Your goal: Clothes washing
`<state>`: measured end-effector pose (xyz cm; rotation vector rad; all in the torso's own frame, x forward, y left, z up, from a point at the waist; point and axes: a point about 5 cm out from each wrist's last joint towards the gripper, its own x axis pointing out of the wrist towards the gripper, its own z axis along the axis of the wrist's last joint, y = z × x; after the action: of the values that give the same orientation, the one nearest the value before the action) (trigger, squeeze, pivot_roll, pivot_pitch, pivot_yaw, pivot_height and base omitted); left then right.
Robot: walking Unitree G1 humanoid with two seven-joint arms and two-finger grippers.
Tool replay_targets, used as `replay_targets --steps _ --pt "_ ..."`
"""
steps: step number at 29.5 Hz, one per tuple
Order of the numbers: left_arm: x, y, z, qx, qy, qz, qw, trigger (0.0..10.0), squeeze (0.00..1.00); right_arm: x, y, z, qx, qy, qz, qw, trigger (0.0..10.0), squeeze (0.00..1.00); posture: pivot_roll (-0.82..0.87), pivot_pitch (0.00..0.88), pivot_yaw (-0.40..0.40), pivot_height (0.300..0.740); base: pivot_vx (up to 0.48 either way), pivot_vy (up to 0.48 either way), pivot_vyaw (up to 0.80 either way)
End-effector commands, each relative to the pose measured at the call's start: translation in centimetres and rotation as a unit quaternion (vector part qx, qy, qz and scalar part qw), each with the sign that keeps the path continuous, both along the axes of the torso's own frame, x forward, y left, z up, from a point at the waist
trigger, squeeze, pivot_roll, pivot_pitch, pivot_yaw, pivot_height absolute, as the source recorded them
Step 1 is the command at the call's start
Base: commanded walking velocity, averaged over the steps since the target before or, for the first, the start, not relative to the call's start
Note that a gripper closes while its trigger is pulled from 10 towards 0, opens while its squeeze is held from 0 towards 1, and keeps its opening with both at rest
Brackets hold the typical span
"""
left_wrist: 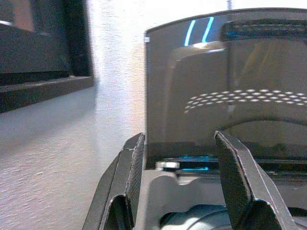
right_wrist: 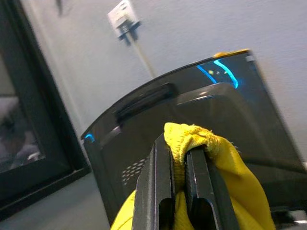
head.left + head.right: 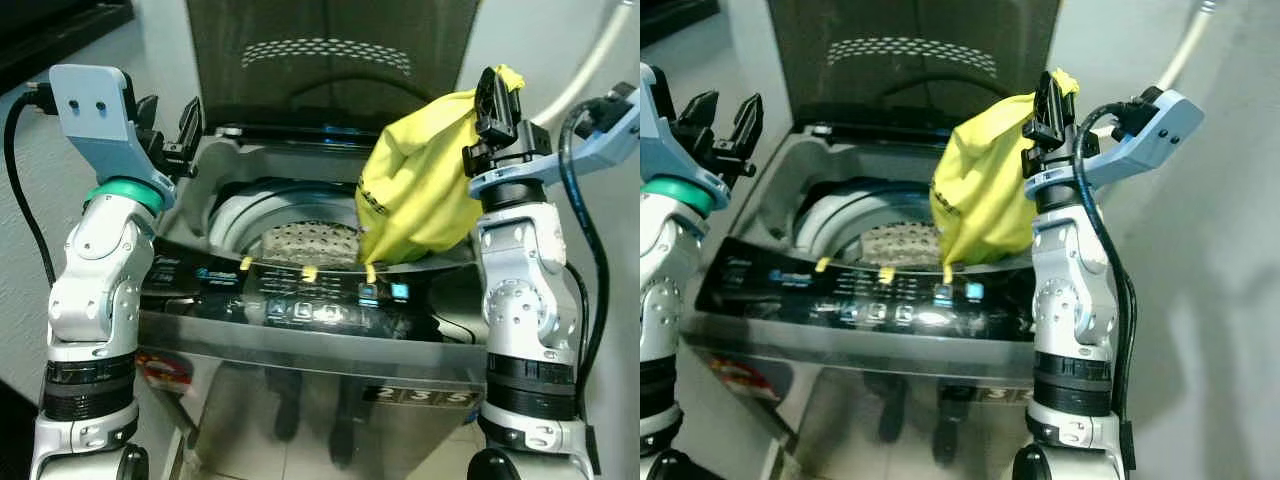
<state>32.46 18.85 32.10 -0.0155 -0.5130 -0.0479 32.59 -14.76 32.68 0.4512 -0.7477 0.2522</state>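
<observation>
1. Nearest to the robot is the glossy black control panel (image 3: pixel 300 300) of the silver top-loading washing machine (image 3: pixel 330 390), with small yellow marks along its upper edge and two lit blue buttons at its right part.

2. Just behind the panel the round perforated steel drum (image 3: pixel 300 242) is open to view. I cannot see any clothing inside it.

3. The right gripper (image 3: pixel 497 105) stands raised over the right rim of the machine. Its two long black fingers are pressed narrow on the top of a crumpled yellow fabric garment (image 3: pixel 415 190) (the right wrist view shows the cloth pinched between them). The garment hangs down as a bundle, and its lower end is over the right side of the drum opening, touching or almost touching the rim.

4. The left gripper (image 3: pixel 170 125) is held up at the left rear corner of the machine, with its fingers spread wide and nothing between them.

5. Farthest is the dark tinted lid (image 3: pixel 330 50), standing upright against the pale wall (image 1: pixel 110 96).

6. I judge that the step in hand is loading. The next move asks the right arm to bring the garment more to the centre of the drum, lower it, and then release it, so the cloth does not stay on the rim.
</observation>
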Motion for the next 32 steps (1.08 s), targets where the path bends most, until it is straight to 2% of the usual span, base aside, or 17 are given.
replay_targets --steps 1,3,4,7,9,10,11,12,13,14,15,18,21,23,27,28,32 --pt "0.1 0.0 -0.1 0.007 0.003 0.002 1.000 10.0 0.00 -0.2 0.0 0.1 -0.018 -0.013 -0.012 1.000 10.0 0.00 0.12 0.004 0.060 0.740 0.000 0.000 0.00" --pt "-0.3 -0.3 0.2 0.124 -0.007 -0.041 0.991 10.0 0.00 -1.0 1.9 0.8 -0.147 -0.066 -0.020 0.987 10.0 0.00 0.12 0.008 0.064 0.740 0.000 0.000 0.00" --pt "-0.3 -0.3 0.2 0.124 -0.007 -0.041 0.991 10.0 0.00 -1.0 1.9 0.8 -0.147 -0.066 -0.020 0.987 10.0 0.00 0.12 0.008 0.064 0.740 0.000 0.000 0.00" --pt "-1.6 -1.8 0.2 0.173 0.013 -0.191 0.966 10.0 0.00 -2.0 2.4 3.1 -0.129 -0.108 0.043 0.985 10.0 0.00 0.12 0.011 0.061 0.740 0.000 0.000 0.00" --pt "-3.5 -3.6 0.1 0.205 0.022 -0.324 0.924 10.0 0.00 -2.3 2.3 5.6 -0.113 -0.148 0.071 0.980 10.0 0.00 0.11 0.021 0.061 0.740 0.000 0.000 0.00" --pt "-3.5 -3.6 0.1 0.205 0.022 -0.324 0.924 10.0 0.00 -2.3 2.3 5.6 -0.113 -0.148 0.071 0.980 10.0 0.00 0.11 0.021 0.061 0.740 0.000 0.000 0.00" --pt "-4.6 -4.8 -0.1 0.220 0.028 -0.389 0.894 10.0 0.00 -2.2 2.2 7.2 -0.104 -0.166 0.079 0.977 10.0 0.00 0.11 0.027 0.062 0.740 0.000 0.000 0.00" --pt "-6.1 -6.6 -0.6 0.230 0.038 -0.479 0.846 10.0 0.00 -2.1 2.1 9.6 -0.081 -0.193 0.098 0.973 10.0 0.00 0.11 0.031 0.064 0.740 0.000 0.000 0.00" --pt "-6.1 -6.6 -0.6 0.230 0.038 -0.479 0.846 10.0 0.00 -2.1 2.1 9.6 -0.081 -0.193 0.098 0.973 10.0 0.00 0.11 0.031 0.064 0.740 0.000 0.000 0.00" --pt "-6.8 -7.9 -1.3 0.222 0.051 -0.526 0.819 10.0 0.00 -2.5 2.2 11.8 -0.063 -0.220 0.112 0.967 10.0 0.00 0.10 0.041 0.068 0.740 0.000 0.000 0.00" --pt "-6.6 -8.4 -1.9 0.222 0.058 -0.532 0.815 10.0 0.00 -2.9 2.3 12.8 -0.053 -0.235 0.122 0.963 10.0 0.00 0.10 0.044 0.069 0.740 0.000 0.000 0.00" --pt "-5.6 -8.9 -2.9 0.221 0.070 -0.522 0.821 10.0 0.00 -3.5 2.4 13.9 -0.047 -0.256 0.132 0.956 10.0 0.00 0.10 0.051 0.068 0.740 0.000 0.000 0.00" --pt "-1.9 -9.0 -3.8 0.226 0.081 -0.466 0.852 10.0 0.00 -4.3 2.0 15.4 -0.049 -0.281 0.134 0.949 10.0 0.00 0.09 0.067 0.066 0.740 0.000 0.000 0.00" --pt "-1.2 -8.9 -3.7 0.226 0.080 -0.454 0.858 10.0 0.00 -4.4 1.9 15.5 -0.051 -0.284 0.132 0.949 10.0 0.00 0.09 0.067 0.066 0.740 0.000 0.000 0.00" --pt "1.6 -6.5 -2.6 0.209 0.095 -0.415 0.880 10.0 0.00 -3.6 -0.3 15.2 -0.057 -0.263 0.092 0.959 10.0 0.00 0.06 0.085 0.078 0.740 0.000 0.000 0.00" --pt "3.5 -4.2 -2.1 0.220 0.105 -0.351 0.904 10.0 0.00 -3.0 -1.9 14.5 -0.047 -0.242 0.071 0.967 10.0 0.00 0.05 0.099 0.086 0.740 0.000 0.000 0.00" --pt "4.8 -2.2 -1.1 0.240 0.104 -0.291 0.920 10.0 0.00 -2.0 -3.0 13.3 -0.053 -0.211 0.050 0.975 10.0 0.00 0.04 0.110 0.092 0.740 0.000 0.000 0.00"
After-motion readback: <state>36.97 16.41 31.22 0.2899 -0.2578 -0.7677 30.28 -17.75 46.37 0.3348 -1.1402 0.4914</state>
